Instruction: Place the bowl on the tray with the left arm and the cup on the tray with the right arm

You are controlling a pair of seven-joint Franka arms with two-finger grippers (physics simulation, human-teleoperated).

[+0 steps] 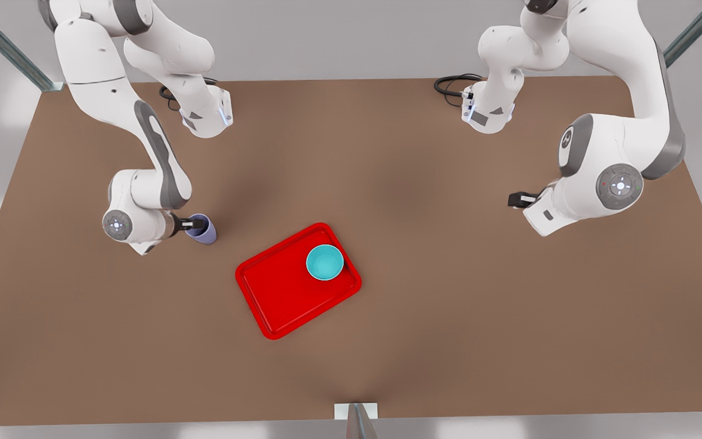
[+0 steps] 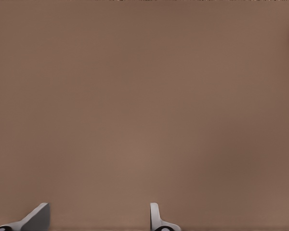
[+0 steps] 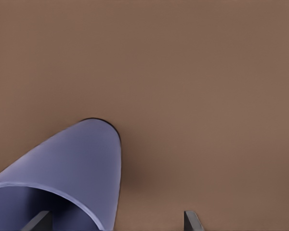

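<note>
Low, right end effector (image 1: 195, 225) astride cup (image 1: 203, 230) rim.

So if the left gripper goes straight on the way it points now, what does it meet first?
Probably only the bare table. The left gripper hangs open at the front view's right, and its wrist view looks onto plain brown tabletop; how far off is unclear.

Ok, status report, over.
Right gripper open at cup, one finger inside. Left gripper open, waiting. Bowl on tray; cup off tray. Nothing between them.
</note>
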